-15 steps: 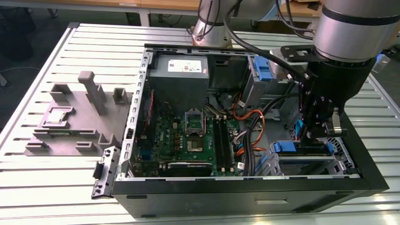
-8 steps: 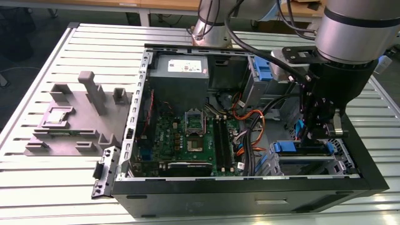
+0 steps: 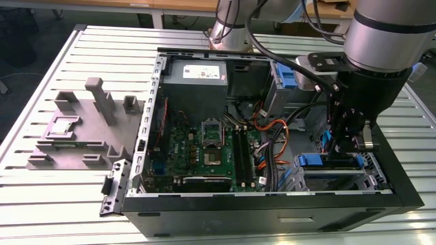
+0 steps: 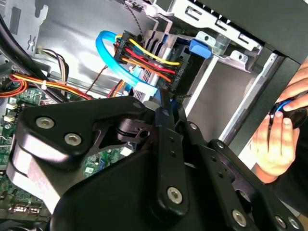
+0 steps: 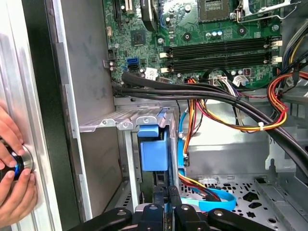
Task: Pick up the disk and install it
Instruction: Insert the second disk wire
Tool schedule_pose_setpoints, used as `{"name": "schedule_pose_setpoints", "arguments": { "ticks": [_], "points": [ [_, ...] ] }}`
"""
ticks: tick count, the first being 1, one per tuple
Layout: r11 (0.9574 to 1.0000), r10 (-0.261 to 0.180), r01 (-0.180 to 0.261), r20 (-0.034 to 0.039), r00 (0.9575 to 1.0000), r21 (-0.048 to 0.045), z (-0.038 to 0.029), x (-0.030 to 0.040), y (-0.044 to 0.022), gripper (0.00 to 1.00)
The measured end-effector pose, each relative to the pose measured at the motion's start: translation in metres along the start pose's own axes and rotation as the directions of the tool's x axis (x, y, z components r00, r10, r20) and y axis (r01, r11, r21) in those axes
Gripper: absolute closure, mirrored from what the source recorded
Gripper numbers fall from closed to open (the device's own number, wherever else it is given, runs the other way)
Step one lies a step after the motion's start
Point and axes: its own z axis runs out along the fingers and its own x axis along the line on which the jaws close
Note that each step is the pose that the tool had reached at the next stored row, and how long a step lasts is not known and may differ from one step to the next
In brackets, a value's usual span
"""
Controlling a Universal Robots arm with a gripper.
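Scene: open PC case lies on a slatted metal table, motherboard exposed at frame centre in the exterior view. Grey PSU box sits at the top of the case; a grey fixture block rests on the table at mid-left of the frame, right beside the case.

Arm: the gripper hangs at the right of the exterior view, inside the case, directly above the drive bay in the lower-right corner. Fingers are pressed close together in the first wrist view – they pinch the edge of the disk, seen edge-on with its blue carrier uppermost.

Disk posn: upright in the grey metal bay, between the bay walls, at lower centre of the first wrist view. How far it is seated – cannot tell.

Cabling: a blue data cable and a multicolour power lead run to a connector at upper centre of the second wrist view, just beside the bay.

Other: a person's hand at the right edge of the second wrist view grips a small dark object outside the case wall
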Motion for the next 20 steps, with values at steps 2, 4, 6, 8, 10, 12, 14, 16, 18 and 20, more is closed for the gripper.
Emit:
{"name": "schedule_pose_setpoints", "arguments": {
  "ticks": [2, 4, 6, 8, 10, 12, 14, 16, 18, 20],
  "points": [
    [1.0000, 0.000, 0.000, 0.0029, 1.0000, -0.0004, 0.0001, 0.0001, -0.0005, 0.84],
    [1.0000, 0.001, -0.001, 0.0080, 1.0000, -0.0010, 0.0007, -0.0001, -0.0023, 0.84],
    [1.0000, 0.001, -0.001, 0.0088, 1.0000, -0.0010, 0.0007, 0.0000, -0.0029, 0.84],
    [1.0000, 0.001, -0.001, 0.0092, 1.0000, -0.0010, 0.0009, 0.0009, -0.0030, 0.84],
    [1.0000, 0.001, -0.001, 0.0105, 0.9999, -0.0011, 0.0013, 0.0029, -0.0032, 0.84],
    [1.0000, 0.001, -0.001, 0.0118, 0.9999, -0.0013, 0.0024, 0.0047, -0.0032, 0.84],
    [1.0000, 0.002, -0.002, 0.0158, 0.9999, -0.0017, 0.0044, 0.0056, -0.0030, 0.84],
    [1.0000, 0.002, -0.002, 0.0205, 0.9998, -0.0024, 0.0057, 0.0062, -0.0029, 0.84],
    [1.0000, 0.003, -0.003, 0.0241, 0.9997, -0.0028, 0.0068, 0.0066, -0.0027, 0.84],
    [1.0000, 0.003, -0.003, 0.0249, 0.9997, -0.0029, 0.0071, 0.0066, -0.0027, 0.84]
  ]
}}
